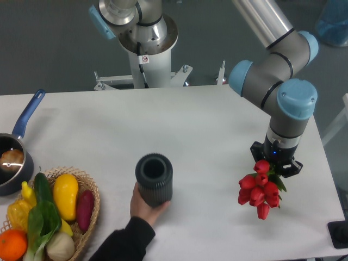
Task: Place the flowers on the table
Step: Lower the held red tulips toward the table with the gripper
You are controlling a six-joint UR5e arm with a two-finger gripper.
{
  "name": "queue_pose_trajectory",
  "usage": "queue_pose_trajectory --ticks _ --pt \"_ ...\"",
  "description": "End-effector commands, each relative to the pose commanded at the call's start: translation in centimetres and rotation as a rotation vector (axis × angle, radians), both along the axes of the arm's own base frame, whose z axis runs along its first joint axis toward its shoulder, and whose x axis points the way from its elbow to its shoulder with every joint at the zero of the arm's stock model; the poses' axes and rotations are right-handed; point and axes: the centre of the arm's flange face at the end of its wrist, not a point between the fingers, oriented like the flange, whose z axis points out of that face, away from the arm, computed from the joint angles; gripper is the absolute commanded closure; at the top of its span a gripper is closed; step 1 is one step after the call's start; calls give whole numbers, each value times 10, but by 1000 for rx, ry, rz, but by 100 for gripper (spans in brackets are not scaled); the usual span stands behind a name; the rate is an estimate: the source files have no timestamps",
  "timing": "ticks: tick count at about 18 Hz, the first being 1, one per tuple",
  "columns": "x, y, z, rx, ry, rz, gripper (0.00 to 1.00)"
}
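The flowers point(260, 190), a bunch of red tulip buds with some green leaf, hang buds-down under my gripper point(274, 163) at the right side of the white table point(206, 125). The stems run up into the gripper, whose fingers are hidden behind the buds and the wrist. The gripper appears shut on the stems. The buds sit just above or at the tabletop; I cannot tell if they touch. The dark ribbed vase point(154, 179) stands empty at centre front, held by a person's hand point(142, 208).
A wicker basket point(87, 217) with colourful vegetables sits at the front left. A dark pot with a blue handle point(22, 128) is at the left edge. The robot base point(144, 49) stands behind the table. A black object point(340, 235) is at the front right corner.
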Motion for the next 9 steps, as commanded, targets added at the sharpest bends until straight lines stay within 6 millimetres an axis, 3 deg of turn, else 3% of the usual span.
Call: queue_pose_trajectory --ticks 3,6,9 --pt "5 2 -1 -12 -3 0 100" --pt "31 26 3 -36 -4 -8 97" --pt "39 26 -7 -45 -24 8 97"
